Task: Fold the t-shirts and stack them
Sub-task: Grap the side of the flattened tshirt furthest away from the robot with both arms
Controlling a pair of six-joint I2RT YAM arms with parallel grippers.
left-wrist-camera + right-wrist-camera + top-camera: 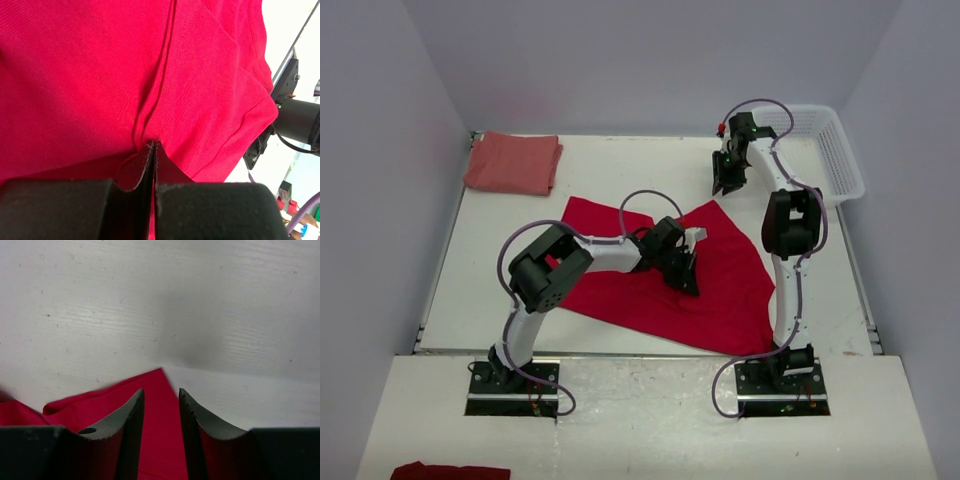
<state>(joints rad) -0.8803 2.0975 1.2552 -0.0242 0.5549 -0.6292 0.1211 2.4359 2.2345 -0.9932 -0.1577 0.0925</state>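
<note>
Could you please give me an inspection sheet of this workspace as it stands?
Surface: white table, faintly speckled.
Job's things: bright red t-shirt spread mid-table; salmon t-shirt folded at the far left corner.
Clutter: white lattice basket far right; dark red cloth on the near ledge.
Hands: left hand shut, pinching the bright red t-shirt; right hand open above its far corner.
Cables: purple cables loop along both arms.
Surroundings: pale walls on three sides.

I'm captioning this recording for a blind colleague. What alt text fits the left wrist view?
The left end effector, its jaws shut, pinches a raised fold of the bright red t-shirt, which fills nearly the whole view. At the right edge, the white table and part of the black right arm show.
</note>
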